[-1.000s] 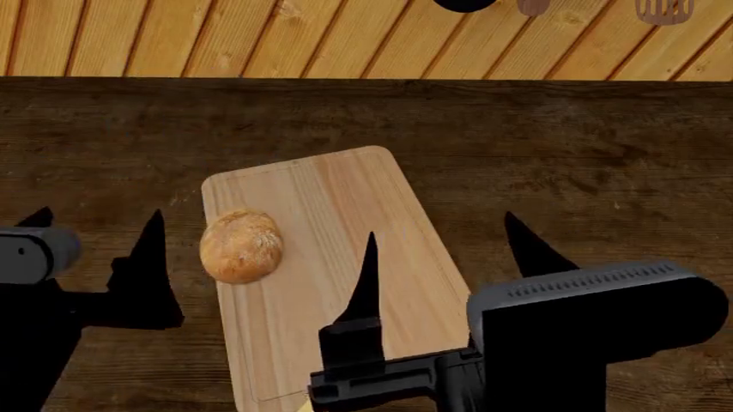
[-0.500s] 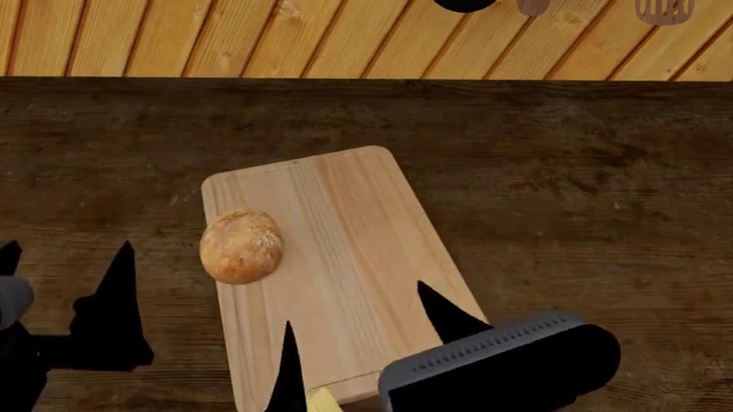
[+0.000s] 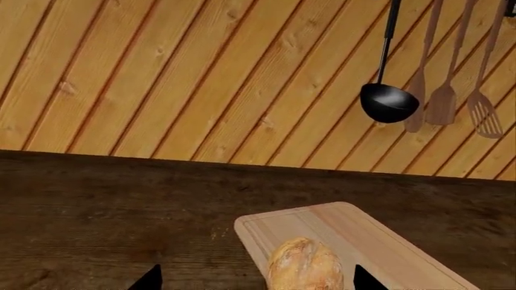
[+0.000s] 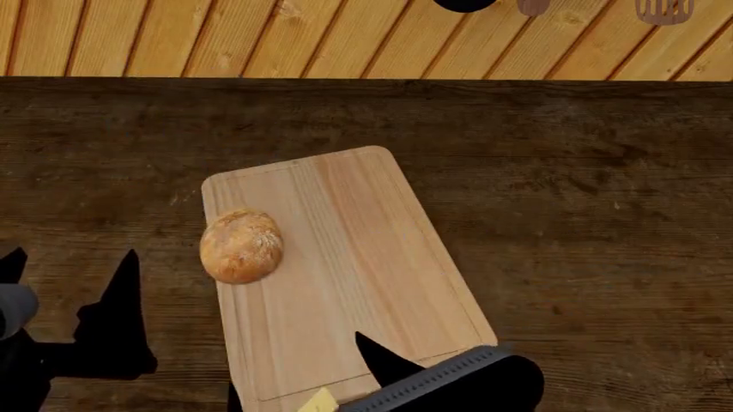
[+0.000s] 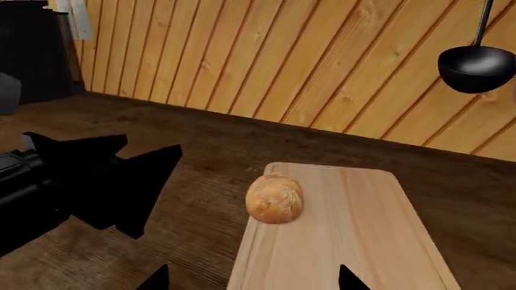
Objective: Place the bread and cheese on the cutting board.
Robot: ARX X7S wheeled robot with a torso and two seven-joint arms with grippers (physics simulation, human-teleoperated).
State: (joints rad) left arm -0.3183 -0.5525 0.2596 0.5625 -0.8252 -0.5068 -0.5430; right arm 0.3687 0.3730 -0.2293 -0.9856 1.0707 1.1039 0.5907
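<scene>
Right — bread (image 4: 240, 246) sits on the cutting board's (image 4: 366, 257) left edge; the cheese (image 4: 318, 402) — small, firm, light — I'd pinch across its flat sides; both grippers spread, empty.

Matte black arms, left hand (image 4: 63, 292) with pointed triangular fingers, grey rounded cuff — right hand (image 4: 378, 365) with ribbed dark-grey casing

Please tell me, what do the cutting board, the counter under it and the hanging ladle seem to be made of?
The cutting board looks like light, smooth wood: pale grain stripes and a thin groove near its edge. The counter seems dark, rough-grained wood, matte. The ladle appears to be black glossy metal or plastic; a soft highlight shows on its bowl, so I cannot tell which.
</scene>
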